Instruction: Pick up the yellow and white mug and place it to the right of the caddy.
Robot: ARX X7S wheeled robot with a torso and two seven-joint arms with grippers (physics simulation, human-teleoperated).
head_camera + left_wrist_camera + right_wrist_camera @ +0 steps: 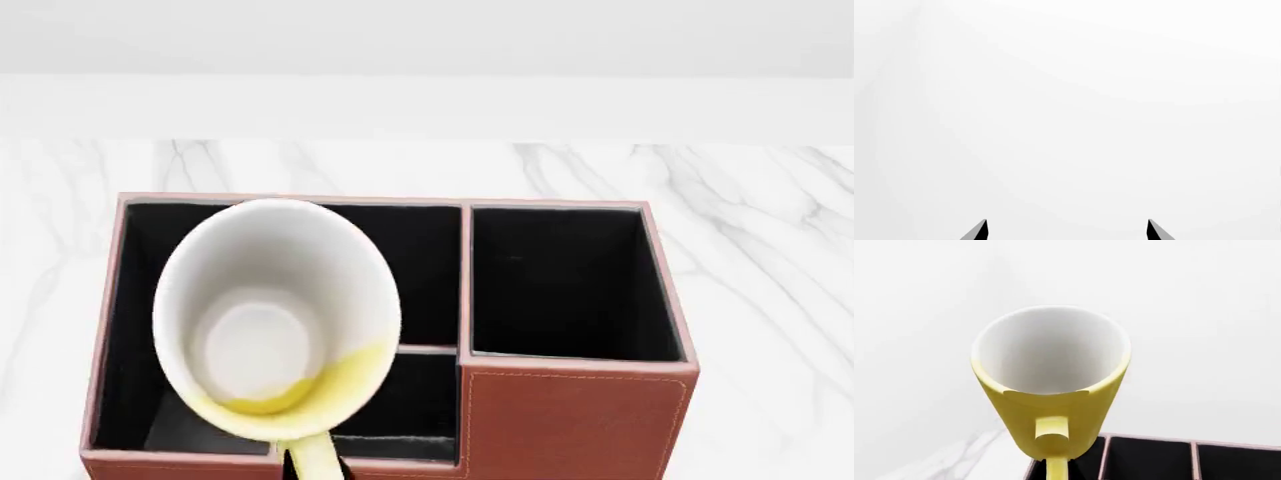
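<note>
The yellow and white mug is up in the air, close to the head camera, tilted with its white inside facing me, over the left compartments of the reddish-brown caddy. Its yellow handle points down to the frame's bottom edge, where a dark bit of my right gripper shows beside it. In the right wrist view the mug fills the middle, its handle runs toward the camera, and the caddy's rim lies below; dark fingertips show at the bottom edge, on either side of the handle. My left gripper is open and empty, facing plain white.
The caddy stands on a white marble table, which also shows in the right wrist view. A plain white wall is behind. Marble surface shows to the right of the caddy.
</note>
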